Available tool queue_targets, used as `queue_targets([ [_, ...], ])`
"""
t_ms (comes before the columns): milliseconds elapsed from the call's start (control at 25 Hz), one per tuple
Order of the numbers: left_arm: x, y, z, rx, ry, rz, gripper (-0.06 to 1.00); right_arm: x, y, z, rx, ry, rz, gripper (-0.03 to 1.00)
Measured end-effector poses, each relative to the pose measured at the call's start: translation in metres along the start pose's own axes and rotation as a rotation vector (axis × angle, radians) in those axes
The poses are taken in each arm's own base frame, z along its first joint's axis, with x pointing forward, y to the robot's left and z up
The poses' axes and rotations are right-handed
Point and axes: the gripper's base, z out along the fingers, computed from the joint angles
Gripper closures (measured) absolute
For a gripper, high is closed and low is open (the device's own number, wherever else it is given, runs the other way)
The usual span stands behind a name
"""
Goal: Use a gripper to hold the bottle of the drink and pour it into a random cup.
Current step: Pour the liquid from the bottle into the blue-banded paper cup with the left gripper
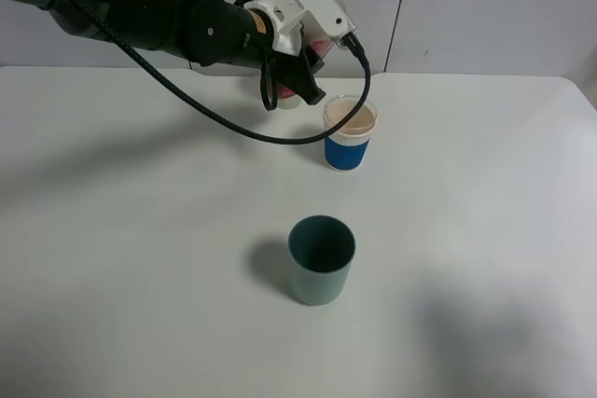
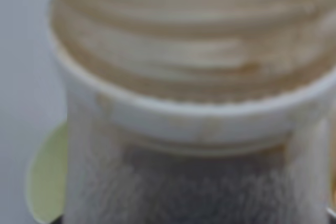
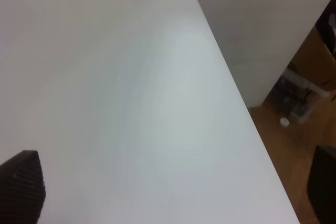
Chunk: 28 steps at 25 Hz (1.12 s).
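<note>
The left gripper [image 1: 308, 58], a white blocky piece on a thick black arm [image 1: 159, 11] coming in from the upper left of the exterior view, is clamped on the bottle of the drink [image 1: 322, 45]. The bottle is lifted off the tabletop [image 1: 140, 230] in the upper middle of the frame, and its pink-red label shows under the white block. In the left wrist view the bottle [image 2: 194, 114] fills the blurred frame: clear plastic, a wide ribbed neck with a white collar, streaked beige. The curved edge of a pale green tumbler [image 2: 47, 182] shows beside it. Just right of and below the gripper stands the cup [image 1: 350, 132], clear plastic with a blue sleeve and a white band, with beige liquid in it. A black cable [image 1: 233, 128] loops down from the arm and passes in front of the cup's rim. 1 dark teal cup [image 1: 322, 258], matte and round, stands well apart near the frame's centre. Of the right gripper [image 3: 21, 190] only 1 black, dimpled fingertip shows over the smooth white tabletop, but the gripper is open.
</note>
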Motion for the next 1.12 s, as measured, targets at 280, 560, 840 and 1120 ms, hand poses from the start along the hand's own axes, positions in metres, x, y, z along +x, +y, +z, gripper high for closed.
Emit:
queue_targets([
  [280, 0.006, -0.002, 0.008, -0.029, -0.019, 0.098, 0.6, 0.0, 0.0, 0.0, 0.0, 0.0, 0.0, -0.03],
  [560, 0.026, -0.013, 0.022, -0.001, 0.027, 0.111, 0.6, 0.0, 0.0, 0.0, 0.0, 0.0, 0.0, -0.03],
  [840, 0.025, -0.012, 0.024, -0.021, 0.003, 0.259, 0.6, 0.0, 0.0, 0.0, 0.0, 0.0, 0.0, -0.03],
  [1120, 0.024, -0.012, 0.024, -0.024, -0.001, 0.309, 0.6, 0.0, 0.0, 0.0, 0.0, 0.0, 0.0, -0.03],
])
